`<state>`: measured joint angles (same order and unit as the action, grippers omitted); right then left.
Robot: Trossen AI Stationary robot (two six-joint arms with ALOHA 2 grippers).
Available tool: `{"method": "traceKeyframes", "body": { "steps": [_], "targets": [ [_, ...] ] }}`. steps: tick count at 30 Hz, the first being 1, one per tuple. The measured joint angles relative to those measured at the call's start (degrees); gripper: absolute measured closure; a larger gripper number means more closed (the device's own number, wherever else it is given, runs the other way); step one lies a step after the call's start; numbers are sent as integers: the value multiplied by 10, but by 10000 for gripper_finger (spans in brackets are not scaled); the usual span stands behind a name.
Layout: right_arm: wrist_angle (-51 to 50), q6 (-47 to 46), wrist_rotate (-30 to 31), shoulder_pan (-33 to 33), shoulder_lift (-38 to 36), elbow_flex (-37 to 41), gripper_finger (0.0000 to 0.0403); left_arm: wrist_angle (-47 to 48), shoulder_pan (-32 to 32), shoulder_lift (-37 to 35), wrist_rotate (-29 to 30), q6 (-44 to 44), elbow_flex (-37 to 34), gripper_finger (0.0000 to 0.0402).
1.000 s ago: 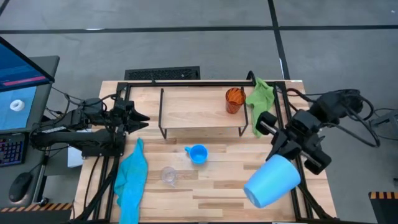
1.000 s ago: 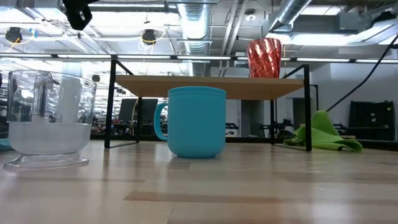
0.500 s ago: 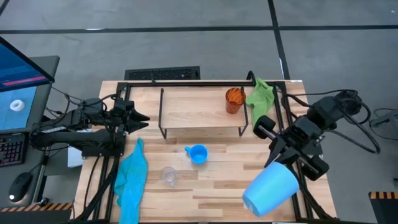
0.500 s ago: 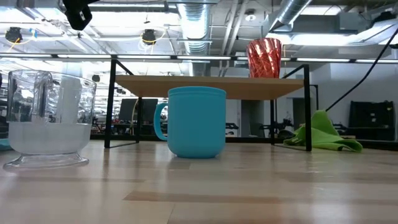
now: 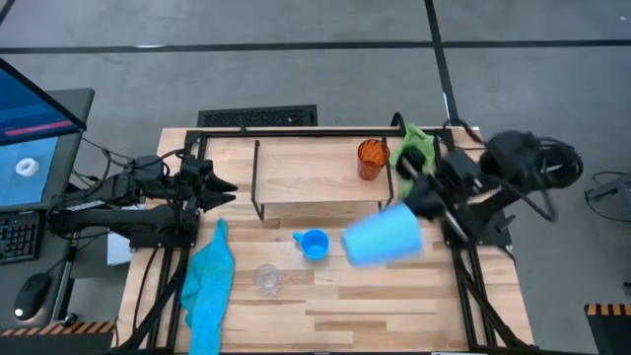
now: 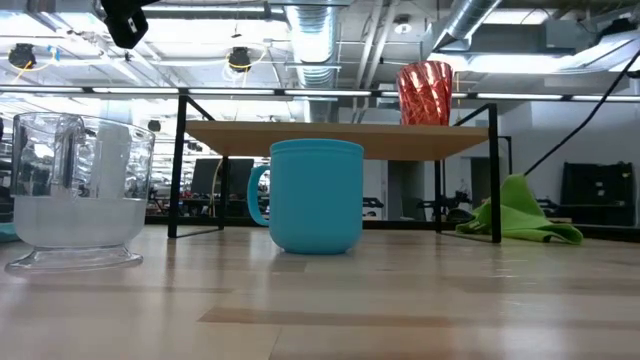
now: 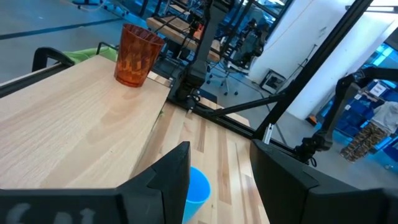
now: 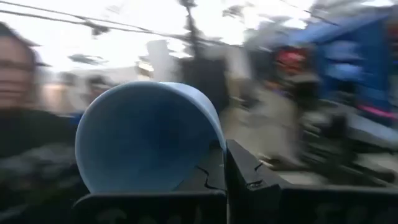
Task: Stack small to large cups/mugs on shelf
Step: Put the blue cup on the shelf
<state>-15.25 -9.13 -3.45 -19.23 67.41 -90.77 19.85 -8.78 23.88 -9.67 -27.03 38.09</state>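
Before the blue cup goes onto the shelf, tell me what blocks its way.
Nothing visible blocks it. The right end effector holds the blue cup in the air beside the shelf; only the orange cup stands at its near end.

The right arm point(image 5: 493, 182) looks smeared and fuzzy. The room behind the blue cup point(image 8: 149, 134) is one big blur. The clear glass cup point(image 6: 75, 195) is whole in the low view.

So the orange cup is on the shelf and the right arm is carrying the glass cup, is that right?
Not quite. The orange cup is on the shelf, but the right gripper carries the big blue cup; the high view shows the glass cup on the table.
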Motion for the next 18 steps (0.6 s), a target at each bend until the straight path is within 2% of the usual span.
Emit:
{"method": "traceKeyframes", "body": {
  "steps": [5, 10, 13, 18],
  "targets": [
    [-172, -27, -3, 110, 37, -79, 397, 0, 0, 0, 0, 0, 0, 244],
    [-283, -44, -84, 219, 101, -151, 397, 0, 0, 0, 5, 0, 0, 244],
    [-362, -31, -111, 266, 148, -195, 397, -1, 0, 0, 14, 0, 0, 244],
    [-506, 4, -112, 328, 229, -265, 396, -1, 0, 0, 24, -4, 0, 244]
  ]
}}
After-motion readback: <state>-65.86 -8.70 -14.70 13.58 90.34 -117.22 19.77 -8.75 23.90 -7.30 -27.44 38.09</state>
